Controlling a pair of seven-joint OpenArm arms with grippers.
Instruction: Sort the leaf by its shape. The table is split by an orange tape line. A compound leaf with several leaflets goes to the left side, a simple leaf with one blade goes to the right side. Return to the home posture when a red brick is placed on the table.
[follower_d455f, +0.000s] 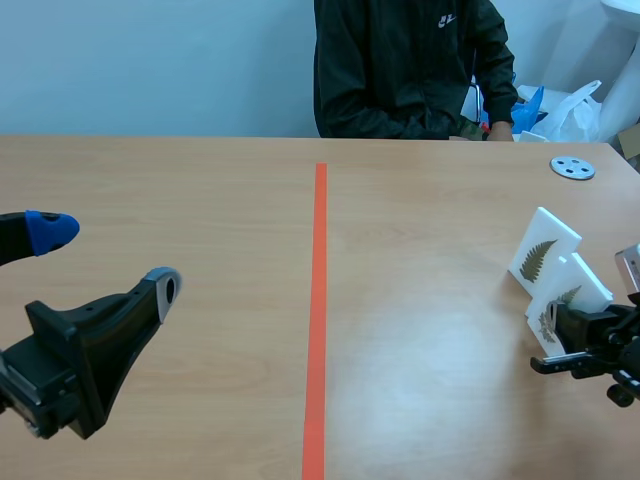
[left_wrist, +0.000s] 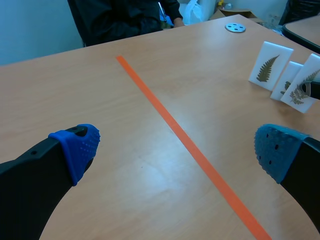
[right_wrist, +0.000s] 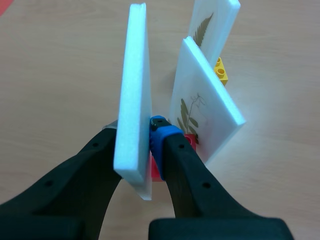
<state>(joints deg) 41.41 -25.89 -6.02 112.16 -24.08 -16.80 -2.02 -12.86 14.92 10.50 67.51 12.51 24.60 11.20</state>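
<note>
While the right jaws pinch a white card (right_wrist: 134, 95), left jaws released, lifting it could topple the leaning card (right_wrist: 202, 107) beside.

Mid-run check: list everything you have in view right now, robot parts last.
held card: 1, white, edge-on in the right pincer
standing cards: 2, white with leaf prints, just ahead of that pincer, right of the tape
red brick: at least 1, at the nearer standing card's foot
yellow brick: 1, by the farther card
disc: 1, grey with holes, table's far right
tape: 1 line, orange, down the table's middle
table: 1, light wood
bags: white and blue, beyond the far right corner
person: 1, dark jacket, across the table
left pincer: open, blue pads, left side, holding nothing
right pincer: shut on the held card
</note>
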